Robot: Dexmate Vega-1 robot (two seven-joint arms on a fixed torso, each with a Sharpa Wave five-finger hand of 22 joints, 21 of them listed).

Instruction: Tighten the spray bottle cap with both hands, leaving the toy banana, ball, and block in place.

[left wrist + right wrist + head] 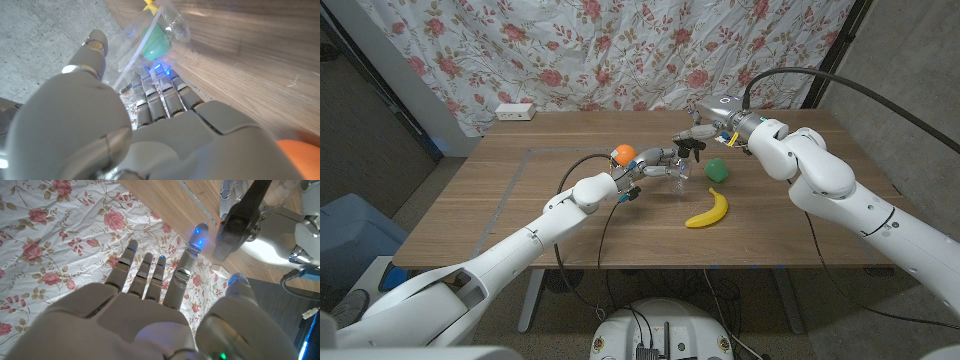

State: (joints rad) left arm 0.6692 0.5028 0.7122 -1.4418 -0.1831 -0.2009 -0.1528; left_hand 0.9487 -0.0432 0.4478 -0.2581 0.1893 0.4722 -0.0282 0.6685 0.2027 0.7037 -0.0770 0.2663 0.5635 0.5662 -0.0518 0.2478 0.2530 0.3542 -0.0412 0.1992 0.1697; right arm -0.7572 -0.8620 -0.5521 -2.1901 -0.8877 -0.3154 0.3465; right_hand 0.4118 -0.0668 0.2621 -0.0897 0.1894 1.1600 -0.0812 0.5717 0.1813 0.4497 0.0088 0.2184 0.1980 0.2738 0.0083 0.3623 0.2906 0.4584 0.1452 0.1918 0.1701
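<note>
1. Banana is seen nearest, approx 5 o'clock of bottle.
2. Bottle body is gripped by left hand, mid-table.
3. Cap is approached by right hand; fingers spread, contact can't be told.
4. Green block at 3 o'clock of the bottle, orange ball at 9.

wooden table, toy banana, perhaps green ball
</note>
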